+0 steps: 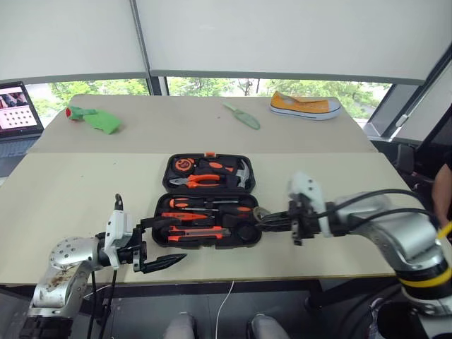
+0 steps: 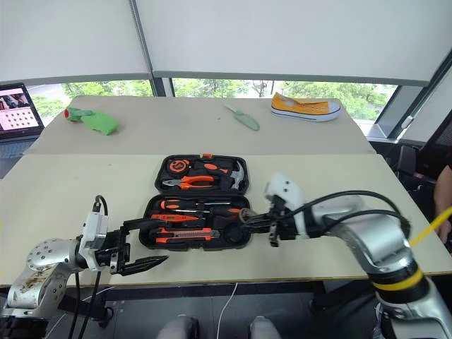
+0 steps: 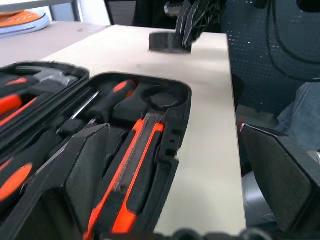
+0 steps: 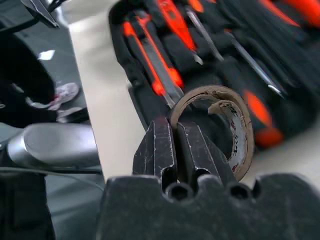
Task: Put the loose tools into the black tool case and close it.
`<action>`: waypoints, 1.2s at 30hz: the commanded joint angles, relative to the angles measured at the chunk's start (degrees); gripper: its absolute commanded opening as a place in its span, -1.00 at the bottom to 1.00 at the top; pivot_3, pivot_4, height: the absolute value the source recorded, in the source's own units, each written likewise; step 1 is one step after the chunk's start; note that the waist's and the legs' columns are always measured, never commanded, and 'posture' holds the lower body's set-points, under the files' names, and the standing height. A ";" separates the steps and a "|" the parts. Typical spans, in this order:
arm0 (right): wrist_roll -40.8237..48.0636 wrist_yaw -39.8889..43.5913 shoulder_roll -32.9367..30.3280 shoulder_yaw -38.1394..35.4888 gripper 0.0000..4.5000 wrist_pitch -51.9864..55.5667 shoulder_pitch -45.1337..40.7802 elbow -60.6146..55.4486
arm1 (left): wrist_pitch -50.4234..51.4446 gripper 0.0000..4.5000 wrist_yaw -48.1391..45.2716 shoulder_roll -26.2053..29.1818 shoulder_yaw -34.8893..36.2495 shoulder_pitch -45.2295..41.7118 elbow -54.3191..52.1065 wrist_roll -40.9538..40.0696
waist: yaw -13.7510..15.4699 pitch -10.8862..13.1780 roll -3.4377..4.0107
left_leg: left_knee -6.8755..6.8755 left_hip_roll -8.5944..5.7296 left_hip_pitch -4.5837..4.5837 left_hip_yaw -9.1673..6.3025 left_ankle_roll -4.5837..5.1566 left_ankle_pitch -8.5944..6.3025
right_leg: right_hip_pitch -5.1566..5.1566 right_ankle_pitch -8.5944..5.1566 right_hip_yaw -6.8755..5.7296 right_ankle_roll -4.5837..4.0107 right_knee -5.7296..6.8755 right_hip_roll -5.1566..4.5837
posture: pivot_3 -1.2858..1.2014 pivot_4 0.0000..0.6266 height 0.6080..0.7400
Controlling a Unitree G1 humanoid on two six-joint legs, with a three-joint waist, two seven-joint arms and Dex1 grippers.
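The black tool case [image 1: 164, 212] lies open mid-table. Its far half holds pliers, a hammer and a tape measure. Its near half holds two orange-black screwdrivers [image 1: 205, 205] and the utility knife [image 1: 198, 232]. My right gripper [image 1: 268, 219] is shut on the rim of the grey-brown tape roll [image 4: 235, 125], which hangs just above the case's right end, near a round recess [image 1: 247, 232]. My left gripper [image 1: 161, 244] stands open at the case's front left corner, pointing right, with nothing between its fingers [image 3: 85, 170].
On the far table lie a green trowel [image 1: 242, 116], a yellow shoe [image 1: 305, 106] and a green cloth-like object [image 1: 99, 120]. A laptop [image 1: 15, 109] stands at the far left. A person's arm [image 1: 443, 191] shows at the right edge.
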 commanded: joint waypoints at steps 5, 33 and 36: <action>-4.74 -2.09 -0.48 7.44 -0.98 2.80 -2.45 3.79 | -1.91 1.00 0.26 0.67 1.24 1.63 -2.37 -0.07 | 0.26 0.00 0.00 | 0.04 -0.08 -0.10 0.04 0.01 0.00 | -0.03 0.01 0.00 0.06 -0.02 -0.09 | 0.03 -0.52 1.00; -15.95 -2.35 1.68 -3.72 -0.42 -28.43 -2.31 26.87 | 9.01 -0.83 27.09 2.01 5.49 -18.72 23.50 9.40 | 0.71 -0.01 -0.20 | 0.28 -0.05 -0.03 0.02 0.04 0.04 | 0.06 0.17 -0.04 0.15 0.07 -0.02 | 0.03 -0.52 1.00; -21.17 -5.91 6.43 -2.09 -0.88 -36.32 -5.89 37.01 | 9.89 -1.00 28.74 0.70 1.45 -24.18 28.41 13.39 | 0.40 0.01 -0.21 | 0.29 -0.04 -0.06 0.03 0.04 0.05 | 0.02 0.21 -0.01 0.15 0.09 0.05 | 0.03 -0.52 1.00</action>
